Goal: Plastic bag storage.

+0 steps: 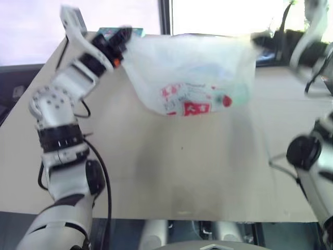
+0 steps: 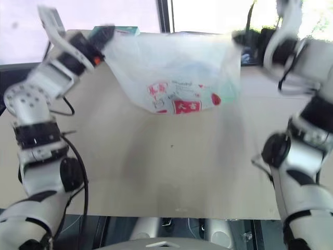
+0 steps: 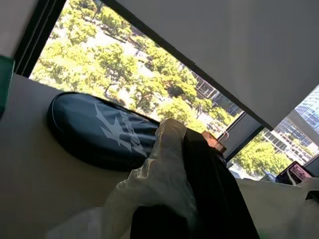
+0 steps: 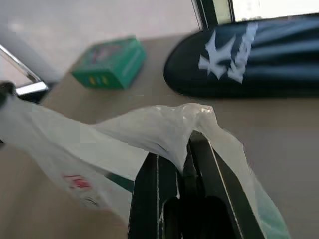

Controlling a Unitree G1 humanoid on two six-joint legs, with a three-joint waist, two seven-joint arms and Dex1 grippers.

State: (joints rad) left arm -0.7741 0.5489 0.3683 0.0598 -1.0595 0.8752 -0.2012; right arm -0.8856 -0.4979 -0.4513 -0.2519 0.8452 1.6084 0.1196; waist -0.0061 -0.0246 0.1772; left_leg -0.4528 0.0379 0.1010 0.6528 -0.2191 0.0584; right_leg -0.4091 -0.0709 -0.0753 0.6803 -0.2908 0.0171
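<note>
Beige tabletop runs bare from the near edge up to a window at the far side. Above its far half hangs the plastic bag, a large thin translucent white film sack, crinkled, with red printed marks and a little green low on its sagging belly; the table shows through it. It is stretched wide between the two arms, its upper edge pulled roughly level and its bottom hanging free over the table. The left gripper is clenched on the bag's left top corner, where film bunches up over its black fingers. The right gripper is clamped on the opposite top corner; a peak of white film sticks up from between its closed black fingers. Beyond the bag, on the table's far edge, sits a green box, and beside it by the window lies a long black racket cover with a white logo.
</note>
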